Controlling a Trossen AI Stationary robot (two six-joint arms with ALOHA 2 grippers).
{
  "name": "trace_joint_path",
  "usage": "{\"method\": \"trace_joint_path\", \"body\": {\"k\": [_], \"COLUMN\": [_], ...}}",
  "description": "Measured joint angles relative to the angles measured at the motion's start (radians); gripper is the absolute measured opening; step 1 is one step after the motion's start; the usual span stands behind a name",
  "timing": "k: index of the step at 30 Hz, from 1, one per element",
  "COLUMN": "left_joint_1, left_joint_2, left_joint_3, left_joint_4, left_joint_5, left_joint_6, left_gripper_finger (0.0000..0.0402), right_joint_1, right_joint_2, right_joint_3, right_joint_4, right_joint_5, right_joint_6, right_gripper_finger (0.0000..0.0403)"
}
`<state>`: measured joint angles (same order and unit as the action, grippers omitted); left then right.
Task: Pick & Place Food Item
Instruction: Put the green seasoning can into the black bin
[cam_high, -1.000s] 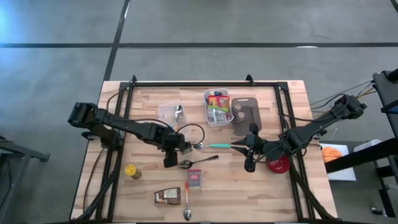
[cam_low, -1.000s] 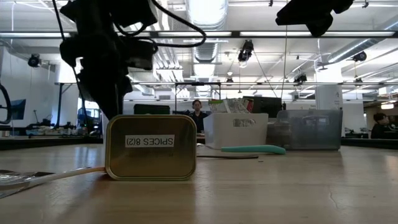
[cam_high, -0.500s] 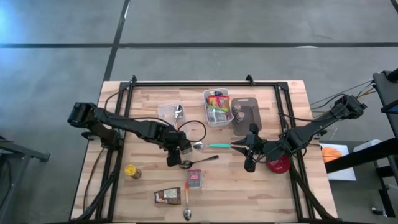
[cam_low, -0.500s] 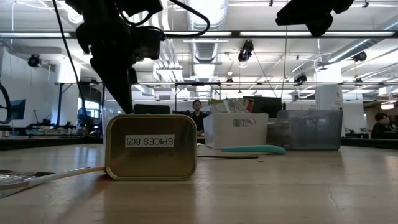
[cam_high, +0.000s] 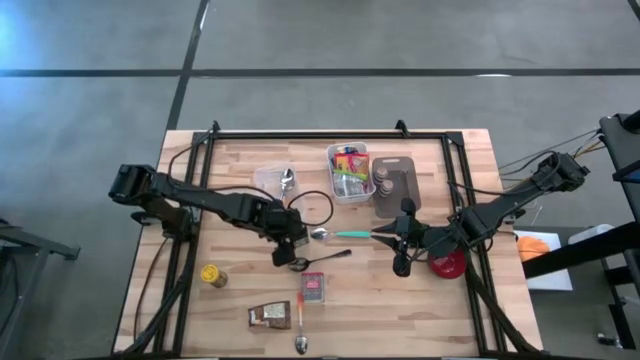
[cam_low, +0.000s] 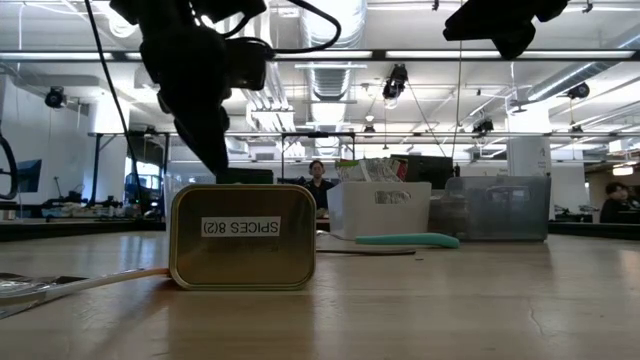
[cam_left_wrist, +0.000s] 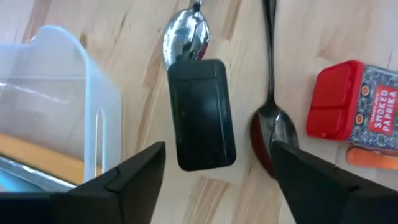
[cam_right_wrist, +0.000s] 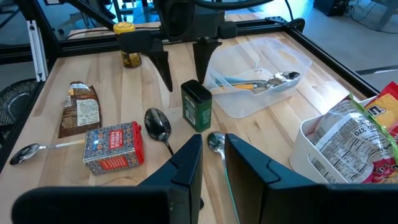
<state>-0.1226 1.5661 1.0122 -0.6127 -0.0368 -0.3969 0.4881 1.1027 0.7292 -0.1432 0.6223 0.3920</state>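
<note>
A dark green tin (cam_right_wrist: 197, 106) stands upright on the wood table (cam_high: 240, 330); the left wrist view looks down on its top (cam_left_wrist: 202, 115). My left gripper (cam_left_wrist: 217, 155) hangs open just above it, one finger on either side and a gap to each. In the right wrist view this gripper (cam_right_wrist: 185, 82) points down over the tin. My right gripper (cam_right_wrist: 213, 140) is slightly open and hovers right of centre (cam_high: 383, 236), above the teal handle of a spoon (cam_high: 350, 235) that lies flat on the table. A red paprika tin (cam_left_wrist: 351, 115) lies close by.
A dark-bowled spoon (cam_left_wrist: 273, 130) lies beside the green tin. A clear tub holding a spoon (cam_right_wrist: 258, 74) and a white bin of snack packets (cam_high: 350, 172) stand farther back. A yellow-lidded jar (cam_high: 210, 273), a brown packet (cam_high: 270, 316) and another spoon (cam_high: 300, 335) lie near the front.
My left gripper has gone a little toward the table's right edge and risen slightly. My right arm has kept still.
</note>
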Motion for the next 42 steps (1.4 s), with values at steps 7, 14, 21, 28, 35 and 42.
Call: {"method": "trace_joint_path", "body": {"k": [7, 14, 21, 28, 35, 42], "left_joint_1": [0.001, 0.001, 0.004, 0.018, 0.021, 0.023], "left_joint_2": [0.000, 0.031, 0.093, 0.093, 0.093, 0.093], "left_joint_3": [0.000, -0.002, 0.010, 0.017, 0.017, 0.017], "left_joint_4": [0.062, 0.066, 0.061, 0.066, 0.064, 0.063], "left_joint_5": [-0.014, -0.033, -0.035, -0.046, -0.046, -0.040], "left_joint_6": [-0.001, 0.000, 0.005, 0.005, -0.008, -0.047], "left_gripper_finger": [0.0327, 0.0328, 0.0328, 0.0326, 0.0272, 0.0176], "right_joint_1": [0.000, 0.000, 0.000, 0.000, 0.000, 0.000], "right_joint_2": [0.000, 0.000, 0.000, 0.000, 0.000, 0.000], "right_joint_3": [0.000, 0.000, 0.000, 0.000, 0.000, 0.000], "right_joint_4": [0.000, 0.000, 0.000, 0.000, 0.000, 0.000], "right_joint_5": [0.000, 0.000, 0.000, 0.000, 0.000, 0.000], "right_joint_6": [0.000, 0.000, 0.000, 0.000, 0.000, 0.000], "right_gripper_finger": [0.0067, 0.0067, 0.0067, 0.0067, 0.0067, 0.0067]}}
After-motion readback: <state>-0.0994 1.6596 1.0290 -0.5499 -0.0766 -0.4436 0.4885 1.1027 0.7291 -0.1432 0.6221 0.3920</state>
